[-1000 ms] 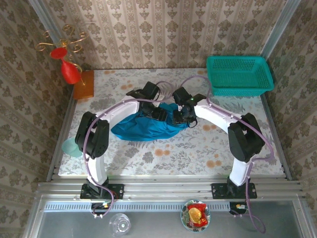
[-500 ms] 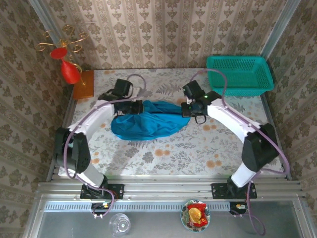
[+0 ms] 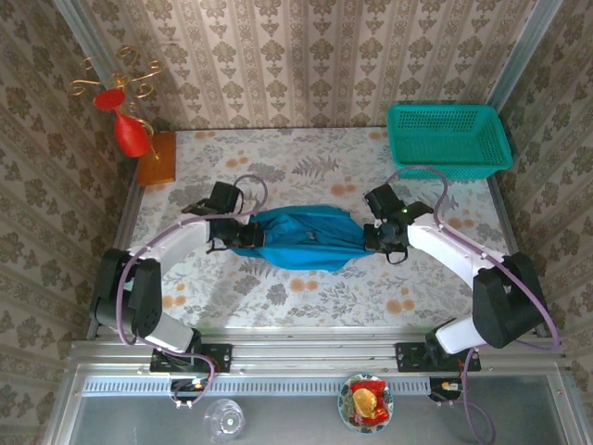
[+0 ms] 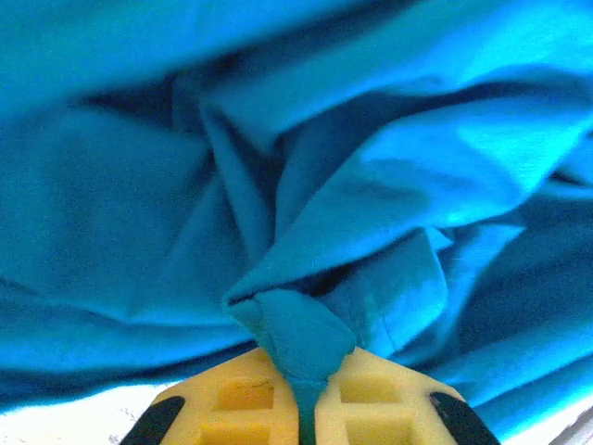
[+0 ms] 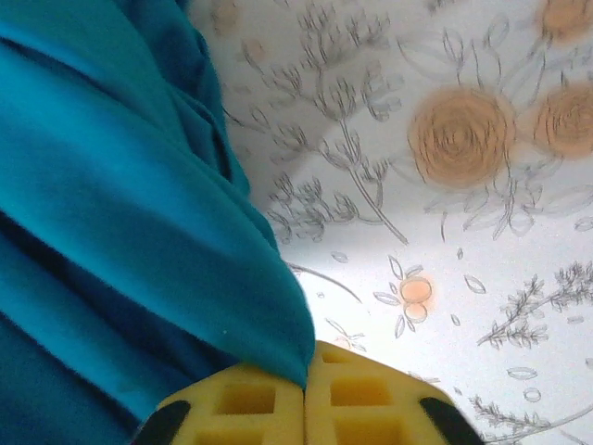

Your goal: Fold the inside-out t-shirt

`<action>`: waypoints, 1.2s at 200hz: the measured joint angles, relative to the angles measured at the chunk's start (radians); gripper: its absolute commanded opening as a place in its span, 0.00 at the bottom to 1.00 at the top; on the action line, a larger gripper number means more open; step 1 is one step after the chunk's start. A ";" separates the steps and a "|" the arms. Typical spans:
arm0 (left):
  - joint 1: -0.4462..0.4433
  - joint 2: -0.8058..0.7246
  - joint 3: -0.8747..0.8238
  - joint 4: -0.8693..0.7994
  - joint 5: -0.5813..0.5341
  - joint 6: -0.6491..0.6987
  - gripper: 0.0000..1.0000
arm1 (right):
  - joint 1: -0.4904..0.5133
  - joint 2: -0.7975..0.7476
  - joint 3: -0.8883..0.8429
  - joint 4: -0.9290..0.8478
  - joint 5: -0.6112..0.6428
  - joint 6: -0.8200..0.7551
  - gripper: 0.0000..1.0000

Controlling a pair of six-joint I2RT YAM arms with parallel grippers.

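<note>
Cloth spans the middle of the floral table (image 3: 306,292) in the top view: the blue t-shirt (image 3: 306,238) is a bunched band running left to right between the two arms, its near edge sagging in a curve. The left gripper (image 3: 243,236) meets the band's left end and the right gripper (image 3: 375,236) its right end. The teal mesh basket (image 3: 448,139) sits well apart at the far right corner, and an orange block (image 3: 157,158) stands at the far left edge. In the left wrist view, the left gripper (image 4: 306,389) has its yellow pads (image 4: 232,408) pressed almost together on a narrow pinched fold of the blue t-shirt (image 4: 371,185), with creased fabric spreading away beyond it. In the right wrist view, the right gripper (image 5: 304,394) likewise has its pads (image 5: 371,399) nearly touching, clamping the edge of the blue t-shirt (image 5: 111,232), which covers the left side, while the floral table (image 5: 463,278) lies bare to the right.
</note>
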 measured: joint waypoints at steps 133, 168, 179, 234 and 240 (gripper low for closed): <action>-0.154 0.057 0.304 -0.072 -0.112 0.034 0.58 | 0.223 0.357 0.479 -0.089 0.113 -0.114 0.66; -0.174 0.217 0.321 -0.035 -0.142 0.056 0.55 | 0.213 0.483 0.526 -0.127 0.197 -0.123 0.44; -0.174 0.256 0.323 -0.028 -0.148 0.064 0.37 | 0.204 0.496 0.526 -0.137 0.211 -0.129 0.28; -0.104 0.227 0.337 0.016 -0.112 0.063 0.00 | 0.124 0.409 0.513 -0.146 0.251 -0.146 0.00; -0.082 0.200 0.337 0.026 -0.096 0.058 0.00 | 0.113 0.375 0.503 -0.143 0.252 -0.146 0.00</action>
